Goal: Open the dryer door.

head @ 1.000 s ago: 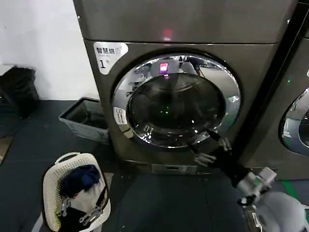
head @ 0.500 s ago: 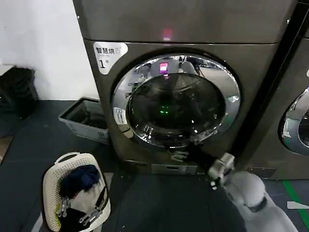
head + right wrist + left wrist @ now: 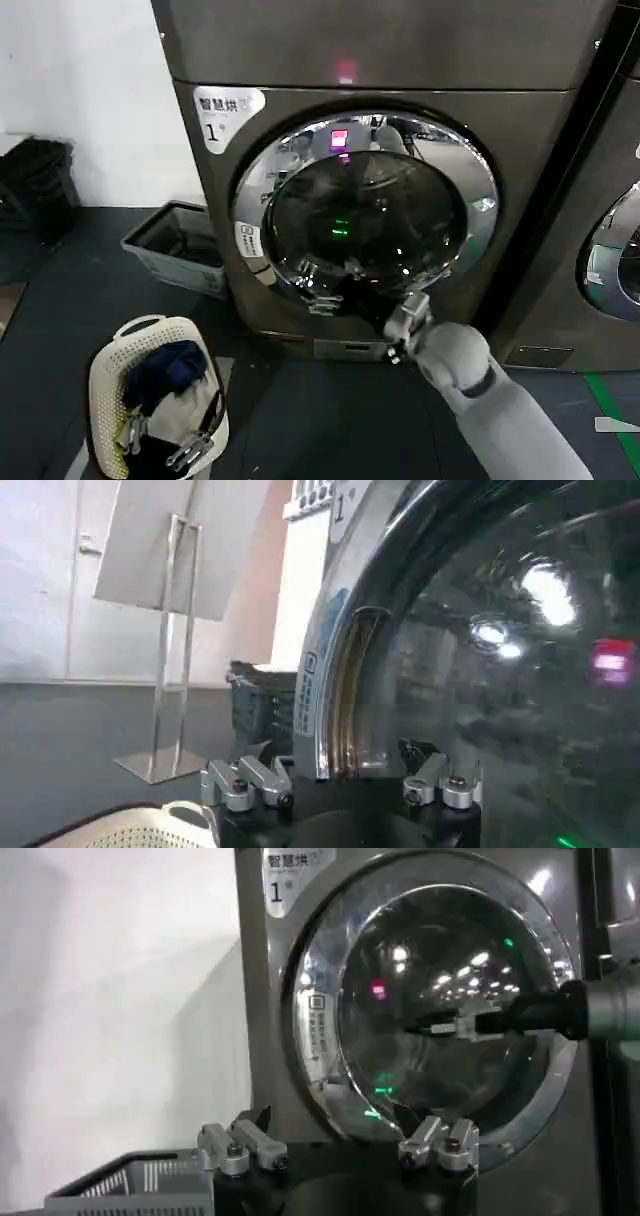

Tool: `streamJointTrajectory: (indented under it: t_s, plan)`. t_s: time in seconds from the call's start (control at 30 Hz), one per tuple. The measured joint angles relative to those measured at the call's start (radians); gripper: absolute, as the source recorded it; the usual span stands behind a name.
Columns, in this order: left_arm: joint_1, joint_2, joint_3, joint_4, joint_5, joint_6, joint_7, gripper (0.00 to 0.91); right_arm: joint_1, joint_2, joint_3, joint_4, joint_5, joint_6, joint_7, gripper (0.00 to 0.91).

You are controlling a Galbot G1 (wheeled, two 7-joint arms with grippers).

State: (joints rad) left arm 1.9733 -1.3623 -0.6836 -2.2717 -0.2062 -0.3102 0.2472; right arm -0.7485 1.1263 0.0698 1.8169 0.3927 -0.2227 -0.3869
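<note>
The dryer door [image 3: 380, 215] is a round chrome-rimmed porthole with dark glass, on the grey-brown machine with the white "1" sticker [image 3: 225, 110]. It sits flush with the machine's front. My right gripper [image 3: 318, 288] reaches across to the door's lower left rim. In the right wrist view the right gripper [image 3: 340, 778] is open, and the rim's edge [image 3: 345, 700] stands between its fingers. My left gripper [image 3: 340, 1141] hangs open and empty well back from the door [image 3: 430, 948], looking at the right gripper [image 3: 445, 1028] in front of the glass.
A white laundry basket [image 3: 110, 385] with clothes stands on the dark floor at the front left. A grey crate [image 3: 175, 245] sits by the machine's left side. A neighbouring machine [image 3: 600, 300] with a similar door is at the right. A metal sign stand [image 3: 165, 630] stands farther off.
My right arm has swept left along the bottom of the door, from the lower right rim to the lower left rim. The door has not moved.
</note>
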Motion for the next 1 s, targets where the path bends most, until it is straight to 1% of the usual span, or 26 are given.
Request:
streamJointTrajectory:
  t_s: [0.13,0.47,0.73,1.0]
  plan:
    - [0.002,0.000,-0.003,0.009,0.005,-0.003,0.000,0.907,0.039,0.019,-0.022,-0.044,-0.001,0.012,-0.003,0.907]
    - [-0.003,-0.002,-0.003,0.020,0.004,-0.002,0.006,0.907,0.114,0.078,-0.075,-0.137,-0.020,0.020,-0.014,0.907]
    - [0.001,-0.008,-0.003,0.024,0.009,-0.004,0.010,0.907,0.192,0.144,-0.125,-0.215,-0.024,0.021,-0.018,0.907]
    - [0.006,-0.015,-0.004,0.027,0.030,-0.009,0.013,0.907,0.213,0.160,-0.133,-0.235,-0.021,0.018,-0.056,0.907]
